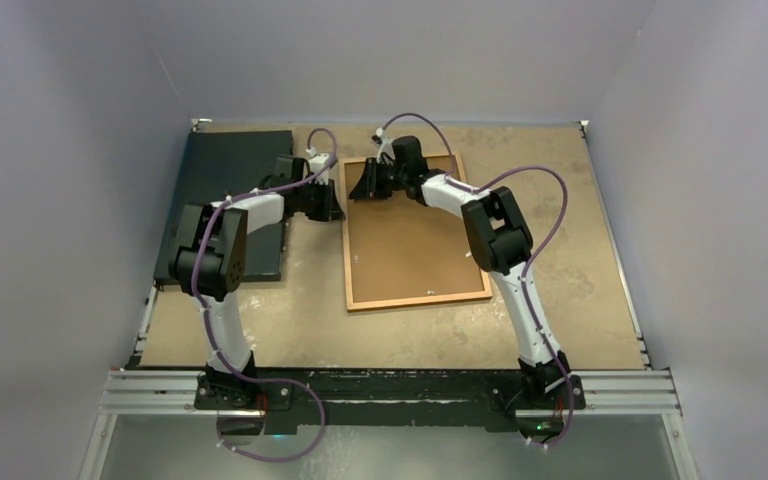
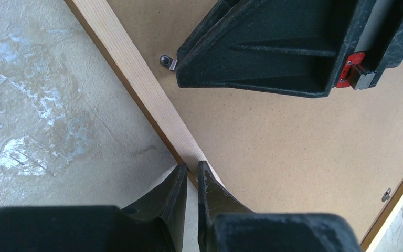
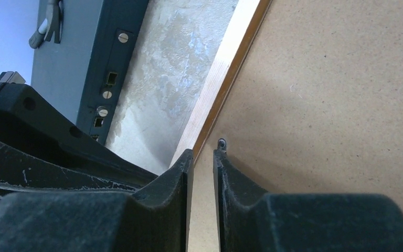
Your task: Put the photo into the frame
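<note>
Your left claw [image 2: 192, 170] sits nearest the lens, with its fingers drawn almost together over the left rail of the frame [image 2: 136, 79]. Whether they pinch anything cannot be told. Your right claw [image 3: 203, 155] is likewise narrowed to a slit near the frame's far left corner, one fingertip just beside a small metal tab [image 3: 221, 142]; no grasp is confirmed. The frame lies face down on the table [image 1: 560, 200] with its backing board [image 2: 273, 136] seated. A dark hard case lies to the left. The photo is not visible in any view. Judgement: you are opening the back. Next, swing the tabs clear, then lift the board.
</note>
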Tool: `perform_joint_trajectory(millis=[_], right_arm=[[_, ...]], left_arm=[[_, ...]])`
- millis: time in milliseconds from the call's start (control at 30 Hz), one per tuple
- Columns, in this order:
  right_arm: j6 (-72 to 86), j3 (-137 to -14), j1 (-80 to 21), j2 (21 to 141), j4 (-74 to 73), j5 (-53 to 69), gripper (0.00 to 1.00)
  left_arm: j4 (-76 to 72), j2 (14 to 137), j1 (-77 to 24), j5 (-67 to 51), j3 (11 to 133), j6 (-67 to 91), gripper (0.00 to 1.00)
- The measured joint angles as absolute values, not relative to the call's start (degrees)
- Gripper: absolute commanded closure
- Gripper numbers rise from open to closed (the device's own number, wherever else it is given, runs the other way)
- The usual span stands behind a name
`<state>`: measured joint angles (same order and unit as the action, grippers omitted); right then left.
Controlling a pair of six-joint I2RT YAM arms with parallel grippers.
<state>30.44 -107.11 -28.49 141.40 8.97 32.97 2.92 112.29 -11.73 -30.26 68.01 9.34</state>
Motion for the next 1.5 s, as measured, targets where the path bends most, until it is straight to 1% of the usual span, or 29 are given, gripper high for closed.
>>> perform_joint_trajectory(millis=[100, 467, 733, 1167, 1500], right_arm=[[30.4, -107.7, -28.5, 141.8, 9.0, 33.8, 0.8], [30.0, -108.4, -28.5, 142.6, 8.8, 35.8, 0.82], [30.0, -108.5, -28.1, 142.6, 8.1, 38.8, 0.81], [30.0, -108.5, -24.2, 142.3, 9.3, 37.8, 0.82], [29.6, -108.5, -26.5, 142.3, 9.1, 35.9, 0.82]], left_arm=[[2.9, 112.3, -11.7, -30.3, 68.0, 9.5, 0.93], [2.6, 112.3, -11.6, -30.3, 68.0, 9.5, 0.95], [2.2, 112.3, -11.6, -30.3, 67.8, 9.5, 0.96], [1.8, 112.3, -11.3, -30.8, 67.6, 9.5, 0.97], [1.8, 112.3, -11.3, -30.9, 67.6, 9.5, 0.98]])
